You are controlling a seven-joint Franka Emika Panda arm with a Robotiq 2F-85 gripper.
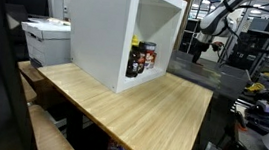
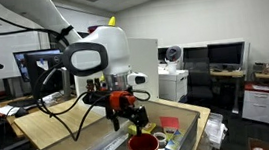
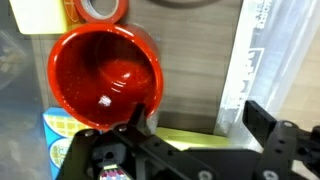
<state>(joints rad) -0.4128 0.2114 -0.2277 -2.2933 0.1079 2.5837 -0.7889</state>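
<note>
A red plastic cup [image 3: 105, 72] stands upright and looks empty when seen from above in the wrist view. My gripper [image 3: 200, 125] hangs open just above it and off to its right. The left finger [image 3: 137, 120] is by the cup's rim and the right finger [image 3: 266, 118] is well apart, with nothing between them. In an exterior view the gripper [image 2: 130, 121] points down, just over the same red cup [image 2: 142, 149]. Below the jaws lies a yellow-green strip [image 3: 185, 136] on a grey wood-grain surface [image 3: 190, 65].
An orange tape roll [image 3: 100, 9] and a yellow object [image 3: 35, 12] lie beyond the cup. A blue and yellow pack [image 3: 58, 132] sits beside it, and clear plastic [image 3: 272, 50] lies to the right. An exterior view shows a wooden table [image 1: 151, 112] with a white open box [image 1: 109, 27] holding jars [image 1: 142, 59].
</note>
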